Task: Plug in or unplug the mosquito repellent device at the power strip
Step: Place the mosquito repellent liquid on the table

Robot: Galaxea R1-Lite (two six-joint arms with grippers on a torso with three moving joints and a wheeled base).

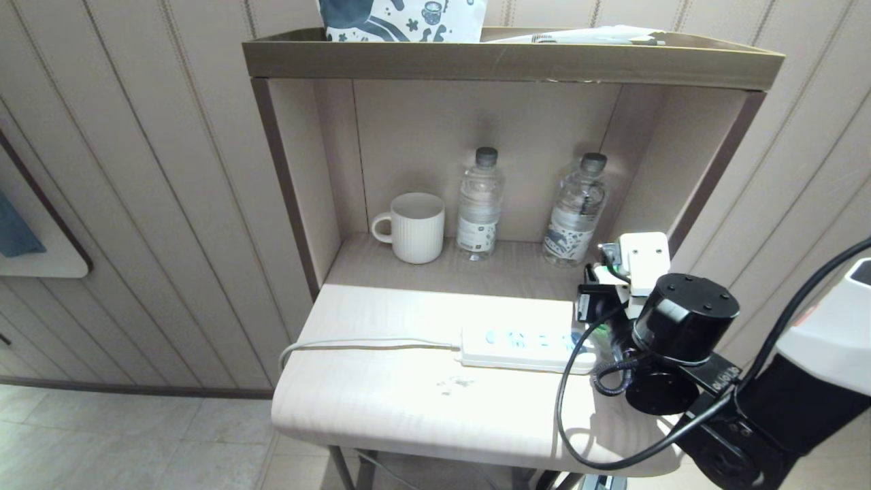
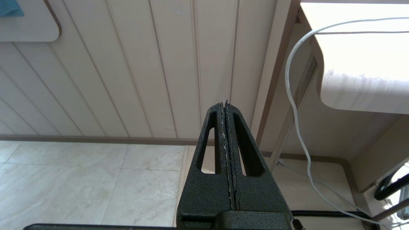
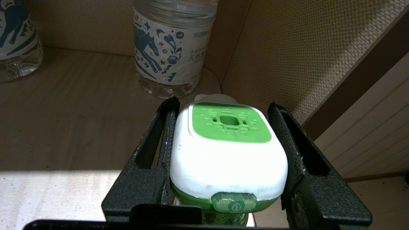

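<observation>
My right gripper (image 3: pixel 223 104) is shut on the mosquito repellent device (image 3: pixel 228 150), its black fingers (image 3: pixel 159 140) pressing both sides of the white head with the green top plate. The green bottle hangs below, mostly hidden. In the head view this gripper (image 1: pixel 599 313) sits over the right end of the white power strip (image 1: pixel 524 348), which lies on the table with its cord (image 1: pixel 367 342) running left. A sliver of the green device (image 1: pixel 602 333) shows there; I cannot tell whether it is in a socket. My left gripper (image 2: pixel 224 103) is shut and empty, parked low beside the table.
A white mug (image 1: pixel 416 226) and two clear water bottles (image 1: pixel 480 204) (image 1: pixel 577 209) stand at the back of the shelf recess. The nearer bottle (image 3: pixel 172 48) is just beyond the device. The recess side wall (image 1: pixel 708 177) is close on the right. A shelf top (image 1: pixel 510 61) overhangs.
</observation>
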